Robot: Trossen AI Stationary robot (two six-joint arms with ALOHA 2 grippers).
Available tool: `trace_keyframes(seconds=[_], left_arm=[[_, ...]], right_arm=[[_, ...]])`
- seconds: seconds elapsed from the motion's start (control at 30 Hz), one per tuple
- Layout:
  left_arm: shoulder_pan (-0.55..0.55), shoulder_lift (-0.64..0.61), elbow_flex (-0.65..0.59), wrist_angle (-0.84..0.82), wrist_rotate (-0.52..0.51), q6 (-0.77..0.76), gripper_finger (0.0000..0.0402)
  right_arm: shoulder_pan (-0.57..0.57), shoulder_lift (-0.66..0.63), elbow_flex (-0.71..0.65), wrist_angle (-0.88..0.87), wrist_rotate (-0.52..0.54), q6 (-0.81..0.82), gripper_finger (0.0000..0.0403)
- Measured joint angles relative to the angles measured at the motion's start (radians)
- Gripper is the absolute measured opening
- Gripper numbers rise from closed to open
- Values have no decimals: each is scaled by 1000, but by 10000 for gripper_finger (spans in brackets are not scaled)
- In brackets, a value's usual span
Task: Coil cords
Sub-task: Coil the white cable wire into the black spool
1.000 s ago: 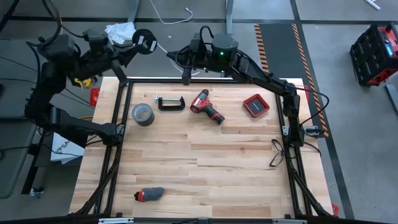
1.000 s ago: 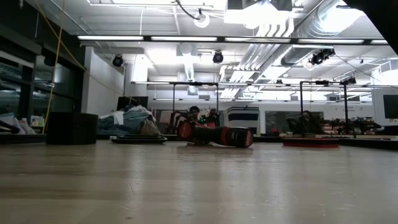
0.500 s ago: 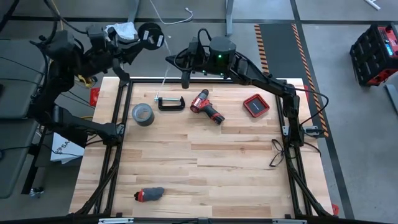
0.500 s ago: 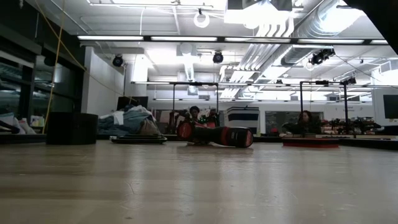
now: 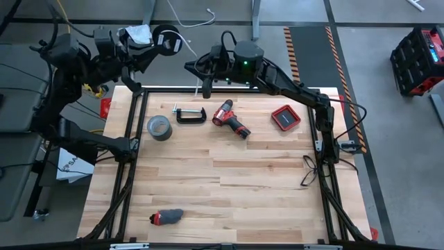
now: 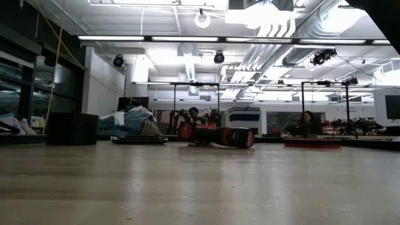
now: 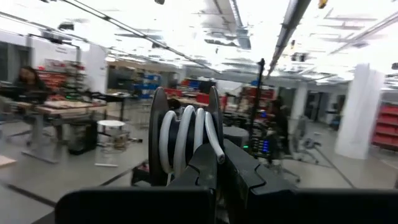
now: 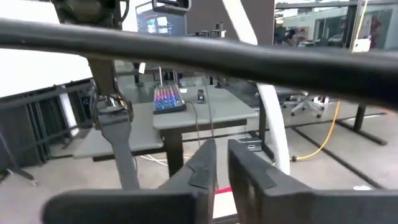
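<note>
Open across the surface (image 5: 229, 187) middle and lower right; blocked upper centre by tape roll (image 5: 159, 127), clamp (image 5: 189, 114), drill (image 5: 230, 119), red tray (image 5: 285, 117).

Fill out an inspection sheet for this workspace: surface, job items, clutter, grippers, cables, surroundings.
Surface: wooden table, inside a black frame.
Job's things: white cable wound on a black spool, held up beyond the table's far edge.
Clutter: tape roll, black clamp, red drill, red tray, small red-and-black item.
Grippers: left gripper shut on the spool; right gripper nearby off the far edge, fingers slightly apart, holding nothing visible.
Cables: black wire loop at the table's right edge.
Surroundings: seated people beyond the table in the low view.
</note>
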Motion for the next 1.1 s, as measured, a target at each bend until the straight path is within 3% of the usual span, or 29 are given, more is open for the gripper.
trace_keyframes(seconds=[0.23, 0.43, 0.9, 1.1], left_arm=[[0, -28, 0, -45, -98, 24, 1], [0, -40, 0, -48, -150, 49, 1], [0, -40, -1, -47, -122, 44, 1], [0, -40, -1, -41, -122, 44, 1]], right_arm=[[38, 0, 0, 15, -1, 52, 96], [82, 0, 0, 32, 16, 0, 114], [99, 0, 0, 33, 460, -230, 115], [105, 0, 0, 31, 508, -154, 115]])
